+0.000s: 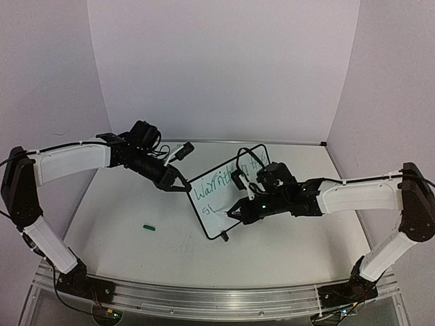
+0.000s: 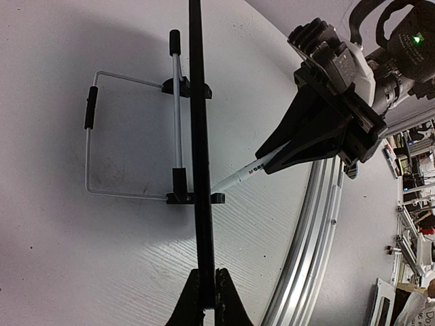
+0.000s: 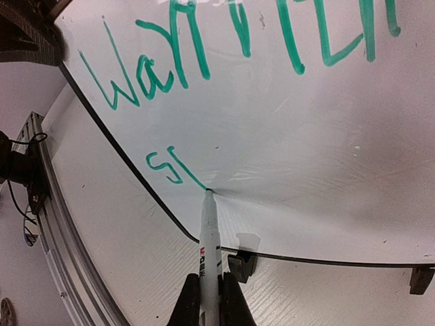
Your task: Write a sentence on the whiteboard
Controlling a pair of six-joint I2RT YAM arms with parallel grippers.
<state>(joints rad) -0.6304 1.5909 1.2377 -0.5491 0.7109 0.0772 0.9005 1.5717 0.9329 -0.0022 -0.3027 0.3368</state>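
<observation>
**Marker tip pressed to the board**

The whiteboard [image 1: 216, 193], glossy white in a thin black frame, stands propped mid-tabletop [image 1: 122, 238]. The left fingers [image 2: 190, 309] are clamped on its edge at the board's 9 o'clock. The right fingers [image 3: 189, 309] grip a slim white marker [image 3: 209, 234], its tip touching the face at 4 o'clock of a green "SI".

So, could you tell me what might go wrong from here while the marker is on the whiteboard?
The left gripper pinches the whiteboard by one thin frame edge only, so pressure from the marker could pivot or slip it. The marker tip sits close to the lower frame; a stroke could run off the board.
</observation>
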